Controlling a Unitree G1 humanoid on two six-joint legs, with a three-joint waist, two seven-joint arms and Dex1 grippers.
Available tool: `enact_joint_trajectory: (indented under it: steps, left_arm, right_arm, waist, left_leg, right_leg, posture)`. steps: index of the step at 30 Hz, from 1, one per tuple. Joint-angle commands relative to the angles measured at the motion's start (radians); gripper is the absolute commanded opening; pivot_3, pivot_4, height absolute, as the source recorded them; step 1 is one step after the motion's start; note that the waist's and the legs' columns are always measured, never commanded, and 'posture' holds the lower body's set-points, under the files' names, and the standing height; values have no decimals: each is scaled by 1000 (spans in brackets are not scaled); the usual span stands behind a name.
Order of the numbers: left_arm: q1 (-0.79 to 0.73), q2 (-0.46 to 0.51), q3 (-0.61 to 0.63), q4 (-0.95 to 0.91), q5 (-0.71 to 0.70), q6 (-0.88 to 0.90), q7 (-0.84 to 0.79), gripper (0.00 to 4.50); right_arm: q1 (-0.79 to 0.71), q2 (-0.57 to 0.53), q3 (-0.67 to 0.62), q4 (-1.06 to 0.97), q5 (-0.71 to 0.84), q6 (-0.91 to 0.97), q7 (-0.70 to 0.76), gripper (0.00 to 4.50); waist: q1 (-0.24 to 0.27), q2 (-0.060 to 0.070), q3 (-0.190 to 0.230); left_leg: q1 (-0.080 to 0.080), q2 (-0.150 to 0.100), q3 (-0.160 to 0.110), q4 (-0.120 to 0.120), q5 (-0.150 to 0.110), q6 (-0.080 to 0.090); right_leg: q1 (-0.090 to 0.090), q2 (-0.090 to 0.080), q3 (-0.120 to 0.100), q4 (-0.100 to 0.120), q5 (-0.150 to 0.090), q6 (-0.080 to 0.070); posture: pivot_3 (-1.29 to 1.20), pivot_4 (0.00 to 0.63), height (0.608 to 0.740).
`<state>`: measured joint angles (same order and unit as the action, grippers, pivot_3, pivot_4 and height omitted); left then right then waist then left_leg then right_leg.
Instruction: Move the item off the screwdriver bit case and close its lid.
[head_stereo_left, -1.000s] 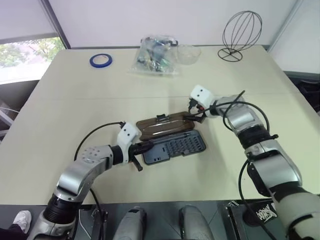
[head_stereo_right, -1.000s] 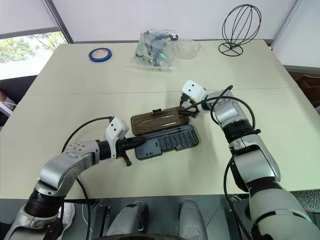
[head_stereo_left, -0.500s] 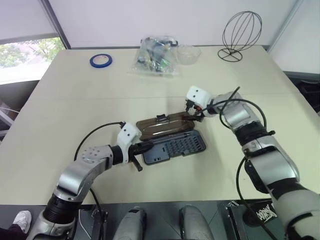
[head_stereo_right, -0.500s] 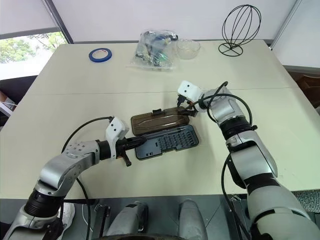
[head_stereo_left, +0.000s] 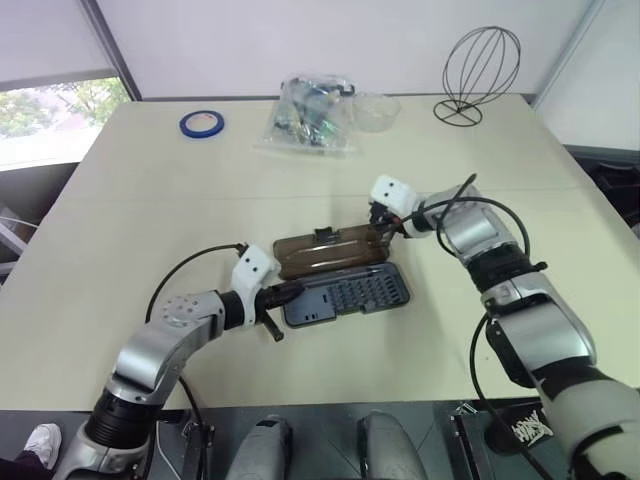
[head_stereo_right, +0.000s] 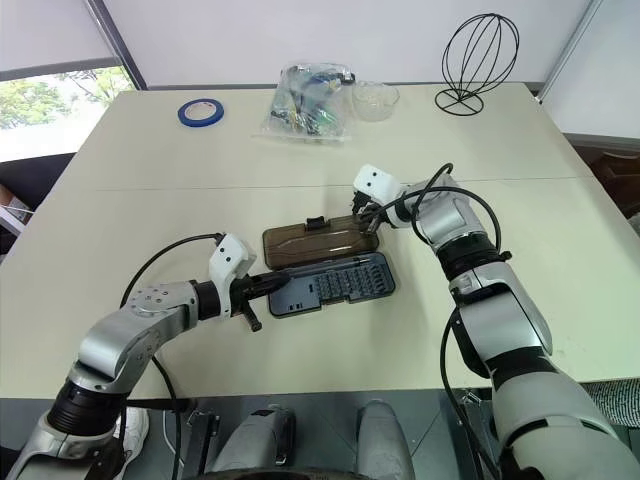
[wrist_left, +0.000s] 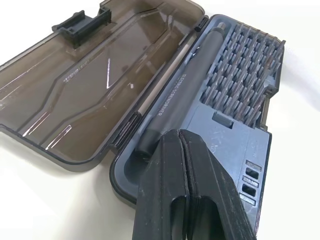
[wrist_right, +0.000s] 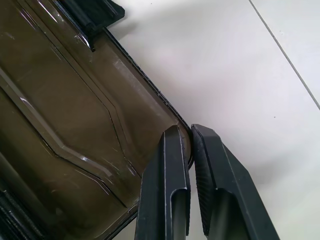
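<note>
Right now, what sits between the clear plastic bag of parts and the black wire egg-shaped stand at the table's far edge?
A small clear bowl, close beside the bag and apart from the stand; both eye views show it.

An open bit case (head_stereo_left: 335, 277) lies flat on the table. Its smoky-brown lid (wrist_left: 95, 80), with a black latch tab, is folded back beside the grey-blue tray. A slim dark rod (wrist_left: 182, 92) lies in the tray along the hinge.
</note>
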<state>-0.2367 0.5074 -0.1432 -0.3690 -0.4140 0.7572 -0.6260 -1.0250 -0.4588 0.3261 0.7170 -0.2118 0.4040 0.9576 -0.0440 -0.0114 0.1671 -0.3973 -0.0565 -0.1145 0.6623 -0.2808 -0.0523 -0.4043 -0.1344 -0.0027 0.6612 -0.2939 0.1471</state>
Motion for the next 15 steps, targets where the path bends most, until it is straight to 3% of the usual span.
enact_joint_trajectory:
  steps: [1, 6, 15]
  left_arm:
    - [17, 4, 3, -6, 9, 6, 9, 0]
    - [26, 1, 9, -4, 11, -2, 17, 0]
    - [15, -10, 20, 39, 12, -17, 22, 0]
  right_arm:
    - [60, -13, -2, -61, -8, -33, -26, 55]
    - [153, -85, -52, -293, -43, -117, -149, 55]
    - [386, -139, -178, -800, -6, 23, -219, 55]
  waist:
    - [1, 0, 0]
    - [3, 0, 0]
    - [8, 0, 0]
  left_leg:
    - [0, 0, 0, 0, 0, 0]
    - [0, 0, 0, 0, 0, 0]
    - [0, 0, 1, 0, 0, 0]
  right_leg:
    - [0, 0, 0, 0, 0, 0]
    - [0, 0, 0, 0, 0, 0]
    - [0, 0, 1, -1, 0, 0]
  posture:
    - [0, 150, 716]
    - [0, 150, 716]
    - [0, 150, 716]
